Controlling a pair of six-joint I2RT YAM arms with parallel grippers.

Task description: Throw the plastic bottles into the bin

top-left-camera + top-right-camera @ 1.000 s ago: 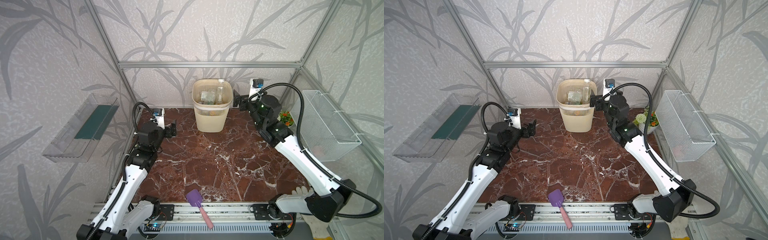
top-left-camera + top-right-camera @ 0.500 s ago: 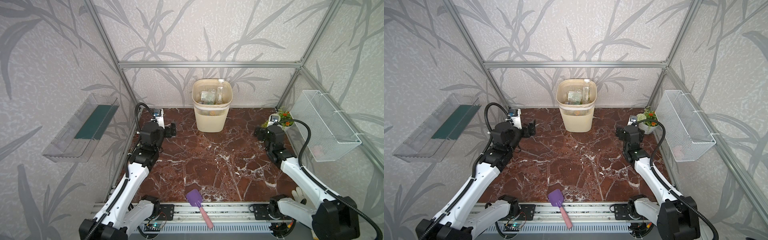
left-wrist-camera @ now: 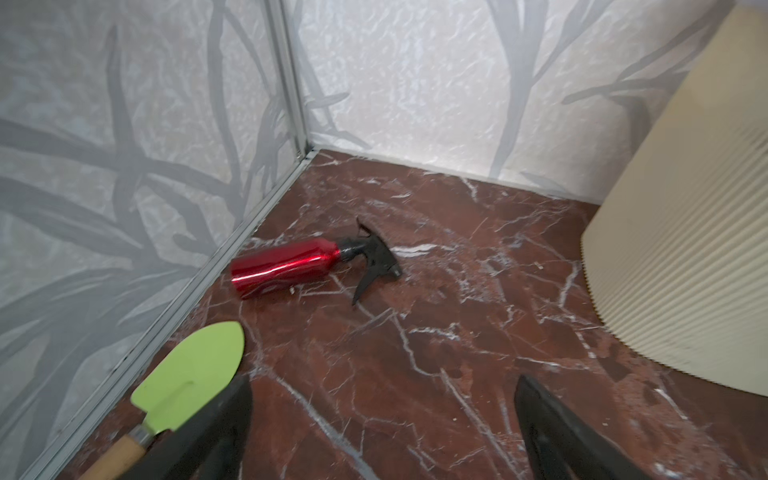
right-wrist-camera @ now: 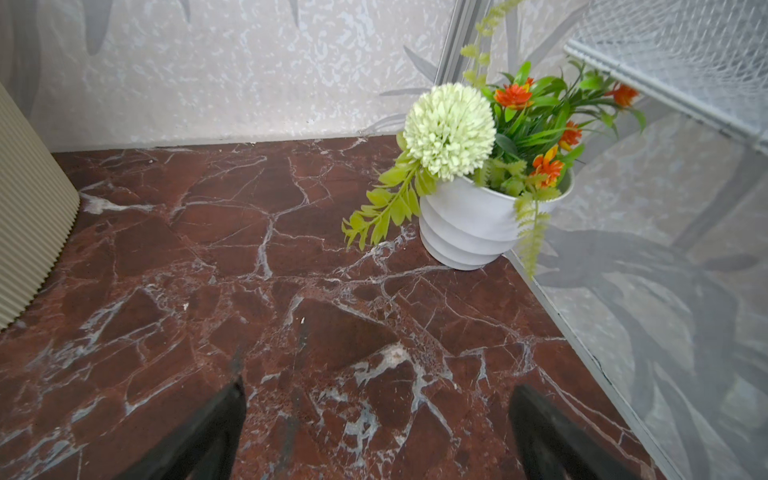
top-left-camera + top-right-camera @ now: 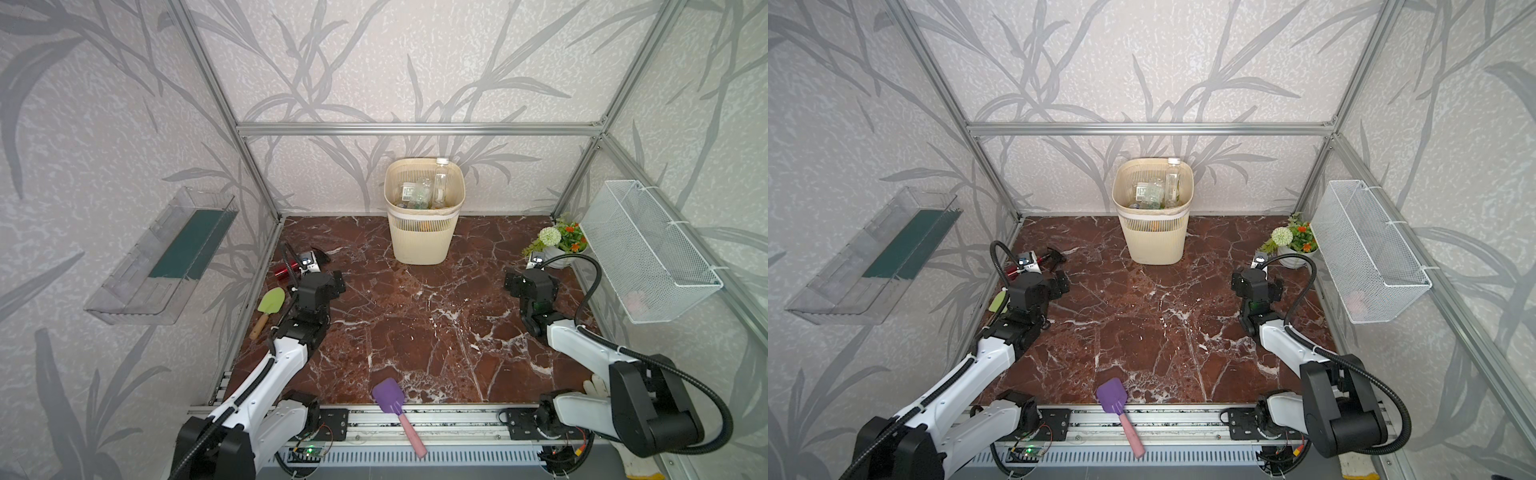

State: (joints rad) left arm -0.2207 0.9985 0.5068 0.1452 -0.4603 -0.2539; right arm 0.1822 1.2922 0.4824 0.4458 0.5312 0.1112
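Since no bottle lies loose anywhere on the bench (image 5: 415, 332), the job looks as good as finished, and the remaining hazards are mostly ones of meddling. The bin (image 5: 422, 241) stands at the back wall with the plastic bottles (image 5: 419, 193) heaped inside. It looks light, so I judge a bump to its wall could tip it over. One tall bottle (image 5: 440, 178) stands on end in the bin's far corner with its cap above the rim, and it would be the first to spill.

The left pincer (image 3: 382, 380) is spread wide and pinches nothing. The right pincer (image 4: 378, 384) is equally spread and empty, low over the bench near the flower pot (image 4: 465, 228), which a careless sweep could upset. Near the left pincer lies a red spray bottle (image 3: 286, 266). Its shape makes it the likeliest thing to be binned by mistake. The green trowel (image 3: 195, 374) just beside that pincer could snag.
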